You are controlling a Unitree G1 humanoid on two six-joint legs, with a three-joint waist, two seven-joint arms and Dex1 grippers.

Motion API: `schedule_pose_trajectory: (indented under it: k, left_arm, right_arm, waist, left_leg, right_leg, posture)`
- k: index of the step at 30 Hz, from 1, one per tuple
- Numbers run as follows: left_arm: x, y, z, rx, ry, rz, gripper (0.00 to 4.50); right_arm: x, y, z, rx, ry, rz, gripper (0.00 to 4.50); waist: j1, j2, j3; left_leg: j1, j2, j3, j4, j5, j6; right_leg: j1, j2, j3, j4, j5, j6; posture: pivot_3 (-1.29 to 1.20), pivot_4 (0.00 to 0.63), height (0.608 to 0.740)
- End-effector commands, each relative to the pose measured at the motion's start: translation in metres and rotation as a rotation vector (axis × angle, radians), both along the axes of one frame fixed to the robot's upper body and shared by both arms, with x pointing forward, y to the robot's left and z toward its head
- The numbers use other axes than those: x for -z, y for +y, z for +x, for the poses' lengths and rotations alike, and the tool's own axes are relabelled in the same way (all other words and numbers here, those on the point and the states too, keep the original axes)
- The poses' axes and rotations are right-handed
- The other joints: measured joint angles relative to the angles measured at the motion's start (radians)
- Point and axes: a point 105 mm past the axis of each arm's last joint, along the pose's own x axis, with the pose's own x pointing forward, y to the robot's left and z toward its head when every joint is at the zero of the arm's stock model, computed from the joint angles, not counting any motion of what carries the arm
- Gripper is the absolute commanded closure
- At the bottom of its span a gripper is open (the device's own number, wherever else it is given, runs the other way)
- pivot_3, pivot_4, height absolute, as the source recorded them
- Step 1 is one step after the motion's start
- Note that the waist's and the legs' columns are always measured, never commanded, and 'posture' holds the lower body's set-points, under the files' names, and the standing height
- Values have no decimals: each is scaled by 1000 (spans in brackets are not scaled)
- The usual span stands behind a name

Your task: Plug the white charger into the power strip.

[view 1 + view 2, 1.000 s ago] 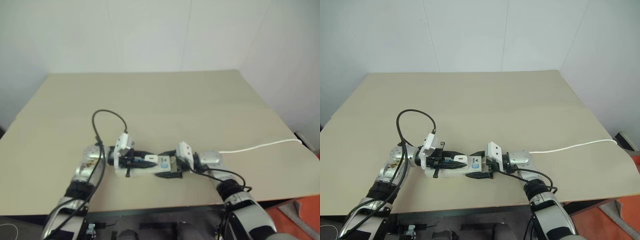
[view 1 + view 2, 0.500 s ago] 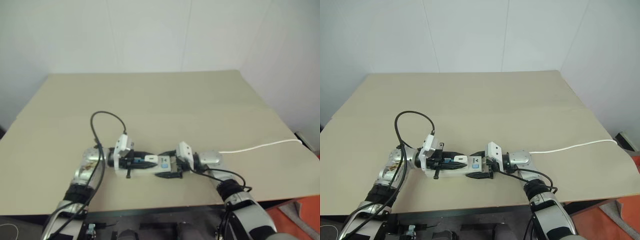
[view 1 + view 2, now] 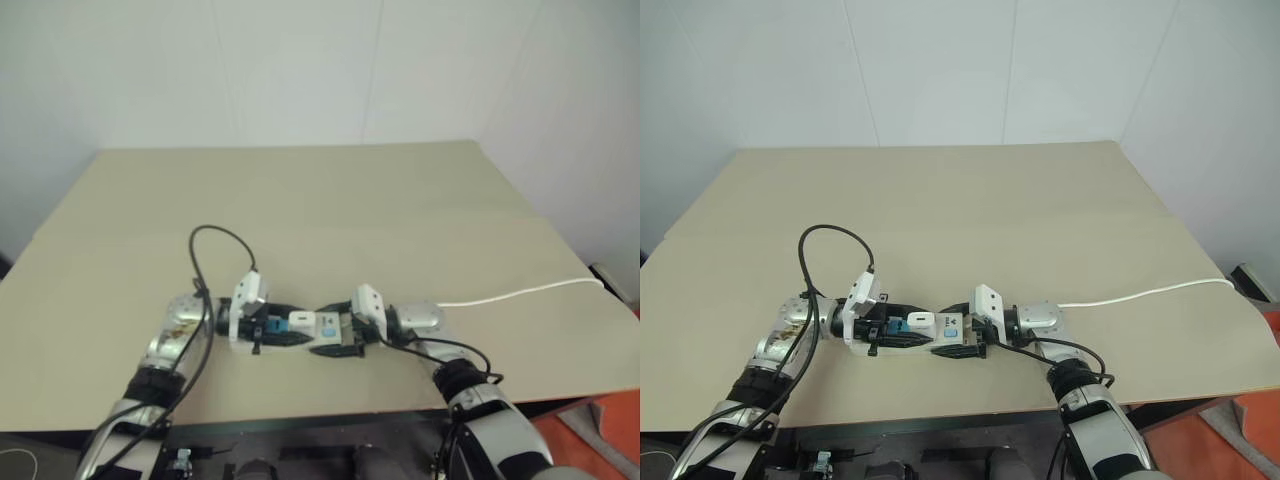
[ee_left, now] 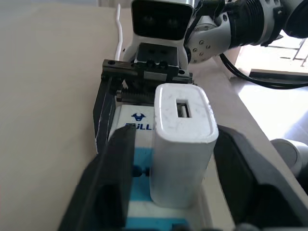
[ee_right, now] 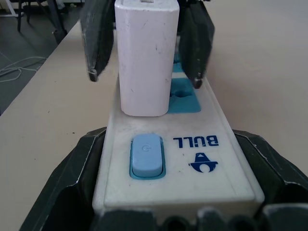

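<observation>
The white charger [image 5: 148, 57] is seated upright in the power strip [image 5: 175, 163], which is gripped endwise by the right gripper [image 3: 345, 335]; the left gripper [image 4: 175, 159] is parted around the charger.

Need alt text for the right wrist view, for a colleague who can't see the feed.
A white charger stands upright, plugged into a white power strip beside its blue switch. The left hand has its black fingers spread either side of the charger, not touching it. The right hand's dark fingers flank the strip's near end, on a tan table.
</observation>
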Motion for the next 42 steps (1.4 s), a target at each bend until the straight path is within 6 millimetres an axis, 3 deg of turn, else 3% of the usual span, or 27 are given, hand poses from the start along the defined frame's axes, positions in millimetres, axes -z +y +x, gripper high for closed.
schedule_pose_trajectory:
  k: [1, 3, 7, 13, 17, 18, 19, 20, 26, 31, 37, 42]
  left_arm:
    - [9, 5, -2, -20, 33, 22, 658]
    - [5, 4, -2, -19, 16, 11, 36]
    - [-18, 6, 1, -23, -58, -28, 36]
    - [-82, 28, 2, -11, -82, -68, 36]
    - [-110, 39, 1, -46, -138, -105, 36]
    - [-114, 41, 1, -49, -141, -114, 0]
    - [-116, 42, 0, -50, -146, -117, 0]
    - [-116, 44, 0, -54, -158, -106, 0]
    - [-115, 53, 0, -83, -185, -75, 0]
    - [-117, 63, -1, -132, -188, -70, 0]
    - [-114, 76, -6, -175, -199, -40, 0]
    - [-105, 91, -14, -243, -170, 22, 0]
  right_arm:
    - [-6, 9, -4, -38, -25, 21, 1090]
    - [-6, 10, -5, -40, -25, 22, 1090]
    - [-6, 11, -5, -43, -24, 23, 1090]
    - [-4, 10, -6, -43, -21, 21, 1090]
    - [-3, 8, -7, -41, -8, 19, 1090]
    - [-2, 7, -7, -42, -3, 18, 358]
    - [-2, 7, -8, -44, 2, 16, 52]
    - [-2, 6, -8, -49, 7, 13, 22]
    - [-9, 0, -8, -30, -25, 16, 22]
    - [-23, -16, -10, 2, -63, 21, 22]
    - [-34, -39, -17, 58, -98, 15, 22]
    - [-52, -75, -17, 154, -124, -1, 22]
  waist:
    - [0, 0, 0]
    - [0, 0, 0]
    - [-1, 0, 0]
    - [-2, 0, 0]
    - [-2, 0, 0]
    - [-2, 0, 0]
    - [-1, 0, 0]
    - [-1, 0, 0]
    - [2, 0, 0]
    - [5, 0, 1]
    - [7, 0, 1]
    - [10, 0, 1]
  left_leg:
    - [0, 0, 0, 0, 0, 0]
    - [0, 0, 0, 0, 0, 0]
    - [0, 0, 0, 0, 0, 0]
    - [-4, 0, 0, 0, 0, 0]
    - [-4, 0, 0, 0, 0, 0]
    - [-4, 0, 0, 0, 0, 0]
    - [-4, 0, 0, -1, 0, 0]
    - [-4, 0, 0, -1, 0, 0]
    - [-4, 0, 0, -1, 0, 0]
    - [-5, 0, 0, -1, 0, 0]
    - [-5, 0, 0, -1, 0, 0]
    - [-6, 0, 0, -1, 0, 0]
  right_leg:
    - [0, 0, 0, 0, 0, 0]
    - [0, 0, 0, 0, 0, 0]
    - [-1, 0, 0, 0, 0, 0]
    - [-4, 0, 0, 1, 0, 0]
    - [-3, 0, 0, -1, -1, 2]
    - [-3, 0, 0, -1, -1, 2]
    - [-4, 0, 0, -1, -1, 2]
    - [-4, 0, 0, 0, -1, 2]
    - [-4, 0, 0, -1, -1, 1]
    - [-5, 0, 0, -2, -1, 1]
    - [-5, 0, 0, -2, -2, 3]
    - [-5, 0, 0, -2, -2, 4]
  posture:
    - [0, 150, 740]
    - [0, 150, 740]
    - [0, 150, 740]
    - [0, 150, 740]
    - [0, 150, 740]
    - [0, 150, 740]
    - [0, 150, 740]
    - [0, 150, 740]
    - [0, 150, 740]
    - [0, 150, 740]
    - [0, 150, 740]
    - [0, 150, 740]
